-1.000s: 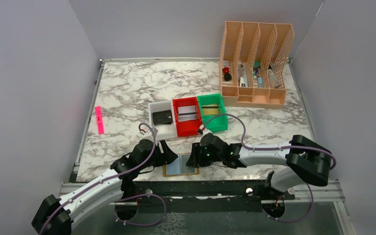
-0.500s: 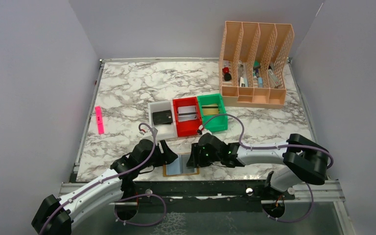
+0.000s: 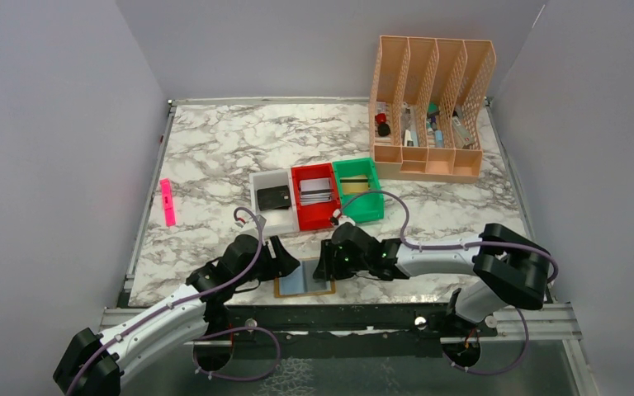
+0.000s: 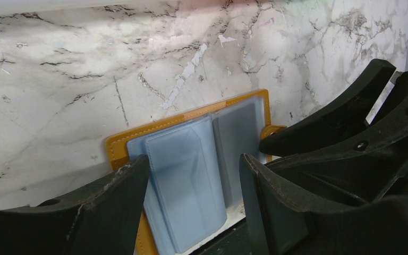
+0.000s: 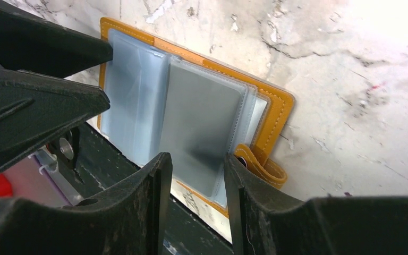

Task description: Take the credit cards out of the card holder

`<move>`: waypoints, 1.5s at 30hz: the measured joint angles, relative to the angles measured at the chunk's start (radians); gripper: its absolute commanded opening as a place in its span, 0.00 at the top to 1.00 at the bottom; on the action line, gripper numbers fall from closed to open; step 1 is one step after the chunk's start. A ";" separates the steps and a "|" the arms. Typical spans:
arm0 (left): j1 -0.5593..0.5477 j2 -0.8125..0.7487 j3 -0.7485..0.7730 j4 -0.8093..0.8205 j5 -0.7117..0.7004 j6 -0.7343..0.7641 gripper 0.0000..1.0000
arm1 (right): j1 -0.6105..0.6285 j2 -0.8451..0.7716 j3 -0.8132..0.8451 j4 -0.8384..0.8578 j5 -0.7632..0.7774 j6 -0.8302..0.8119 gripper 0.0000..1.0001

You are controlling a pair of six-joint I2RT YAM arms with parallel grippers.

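The card holder [image 3: 305,279] lies open and flat at the table's near edge, tan-brown with pale blue sleeves [image 4: 183,180] and a strap tab [image 5: 260,166] on its right side. The right-hand sleeve [image 5: 202,125] looks greyish, and I cannot tell whether a credit card is inside it. My left gripper [image 3: 285,257] hovers open at the holder's left side, its jaws framing the left sleeve [image 4: 193,162]. From the right, my right gripper [image 3: 324,262] reaches in, open over the grey sleeve [image 5: 195,158]. Neither holds anything.
Behind the holder stand a white bin [image 3: 257,183] with a dark item, a red bin [image 3: 314,216] with cards, and a green bin [image 3: 363,213] with a gold card. A peach file rack [image 3: 429,107] is at the back right. A pink marker [image 3: 167,202] lies at the left.
My right arm has edged slightly left toward the holder. The left arm and the holder have not moved.
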 measured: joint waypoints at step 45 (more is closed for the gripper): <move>0.000 -0.012 0.000 -0.007 0.000 0.000 0.34 | 0.000 0.038 -0.004 0.082 -0.084 0.019 0.54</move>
